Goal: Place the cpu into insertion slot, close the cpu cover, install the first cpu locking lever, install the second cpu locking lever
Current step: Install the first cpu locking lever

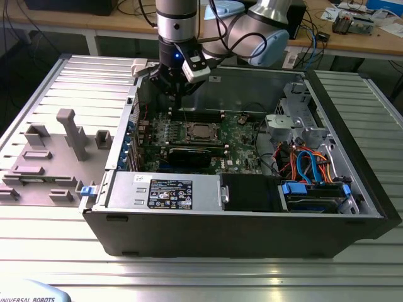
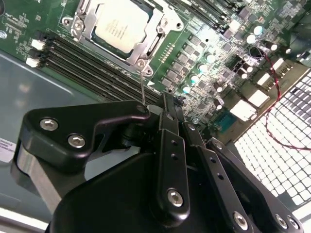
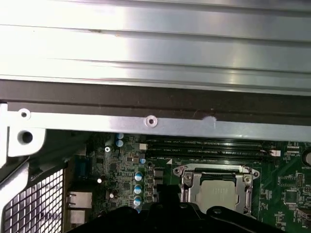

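Gripper: the black gripper (image 1: pixel 178 99) is closed. Its two fingers (image 2: pixel 170 145) are pressed together, and they hold nothing.
Gripper place: it hangs from the arm (image 1: pixel 176 25) over the green board (image 2: pixel 218 63), close to the far wall of the computer case (image 1: pixel 239 233) and toward the corner on the exterior view's left. It is up in the air, a little way from the cpu, and touches nothing.
Thin lever rod: in the second wrist view a thin lever rod (image 2: pixel 142 85) rises from a corner of the cpu cover toward the gripper's tips. Its top end goes out of sight at the gripper.
Cpu: the cpu (image 2: pixel 119 24) lies flat in the insertion slot (image 2: pixel 155 41), silver top up, in the middle of the board.
Cpu cover: the cpu cover (image 3: pixel 214 168) is down. Its silver frame sits around the chip, and the chip shows through the big hole.
Memory slots: long dark memory slots (image 2: pixel 82 60) run along one side of the slot, between it and the case's far wall.
Black card: a black card (image 1: pixel 189 154) lies on the board on the near side of the slot.
Front of case: a grey box (image 1: pixel 167 189) sits along the near wall. Blue and orange cables (image 1: pixel 308 165) fill the corner on the exterior view's right.
Table: the case rests on a ribbed metal table (image 1: pixel 189 277). Grey blocks (image 1: pixel 72 132) stand beside the case on the exterior view's left.
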Controlling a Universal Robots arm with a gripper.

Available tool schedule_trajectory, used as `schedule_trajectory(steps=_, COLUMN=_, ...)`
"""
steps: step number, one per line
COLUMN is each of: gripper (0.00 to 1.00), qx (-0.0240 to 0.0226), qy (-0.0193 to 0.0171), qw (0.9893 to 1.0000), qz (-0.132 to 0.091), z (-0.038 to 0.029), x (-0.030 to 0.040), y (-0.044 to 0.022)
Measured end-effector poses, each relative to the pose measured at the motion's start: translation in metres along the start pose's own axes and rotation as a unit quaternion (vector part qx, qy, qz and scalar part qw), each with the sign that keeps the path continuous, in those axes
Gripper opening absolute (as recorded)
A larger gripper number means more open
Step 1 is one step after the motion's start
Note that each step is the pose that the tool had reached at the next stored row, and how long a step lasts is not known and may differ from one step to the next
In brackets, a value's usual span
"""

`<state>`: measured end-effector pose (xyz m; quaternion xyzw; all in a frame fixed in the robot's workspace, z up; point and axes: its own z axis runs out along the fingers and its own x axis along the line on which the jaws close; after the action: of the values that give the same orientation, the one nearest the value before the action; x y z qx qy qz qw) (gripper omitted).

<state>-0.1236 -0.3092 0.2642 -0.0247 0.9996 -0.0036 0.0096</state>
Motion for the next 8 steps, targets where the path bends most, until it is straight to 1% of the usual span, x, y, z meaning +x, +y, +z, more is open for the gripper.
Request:
schedule_trajectory(steps=4, gripper=0.11, qx=0.0001, qy=0.0, qw=1.0, qz=0.0, z=0.0002, x=-0.0066, y=0.0009)
schedule_trajectory(steps=6, gripper=0.11, qx=0.0001, qy=-0.0001, qw=1.0, qz=0.0, z=0.0005, x=-0.0125, y=0.001)
schedule_trajectory(steps=7, gripper=0.11, qx=0.0001, qy=0.0, qw=1.0, qz=0.0, z=0.0005, x=-0.0139, y=0.001)
schedule_trajectory(steps=8, gripper=0.11, qx=0.0001, qy=-0.0001, qw=1.0, qz=0.0, z=0.0009, x=-0.0187, y=0.001)
